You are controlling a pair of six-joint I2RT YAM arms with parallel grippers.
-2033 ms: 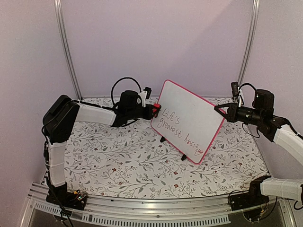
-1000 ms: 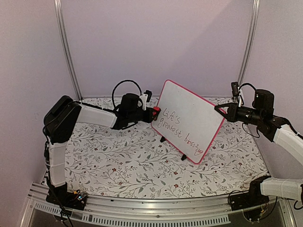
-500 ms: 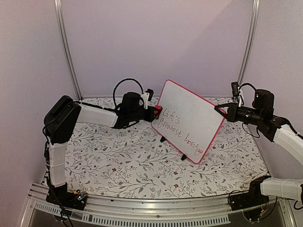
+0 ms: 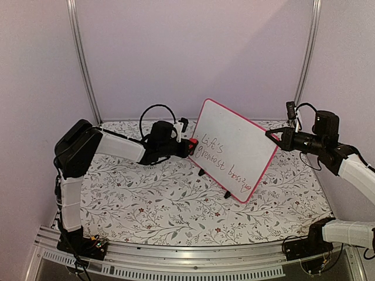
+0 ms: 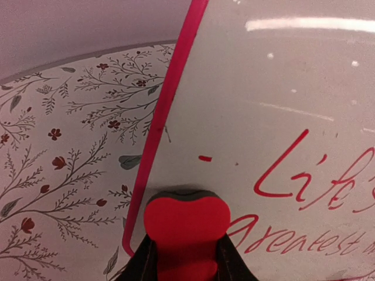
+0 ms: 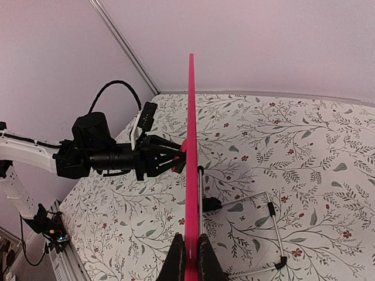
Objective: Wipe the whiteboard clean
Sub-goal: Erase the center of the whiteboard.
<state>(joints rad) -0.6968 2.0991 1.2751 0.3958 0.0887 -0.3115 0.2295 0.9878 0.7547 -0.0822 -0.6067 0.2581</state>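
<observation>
— Where can a gripper pass near the whiteboard (image 4: 234,149)?

— In front of it the floral table (image 4: 146,205) lies open, from the board's two black feet (image 4: 201,172) down to the arm bases. Above the board's top edge there is free air too, up to the back wall.

— And what stands in the way?

— The left gripper (image 4: 186,146), pinching a red eraser (image 5: 186,225), sits at the board's face just inside its left edge, beside the red writing. The right gripper (image 6: 188,257) clamps the right edge. Behind the board, a wire stand (image 6: 246,196) takes up the table there.
</observation>
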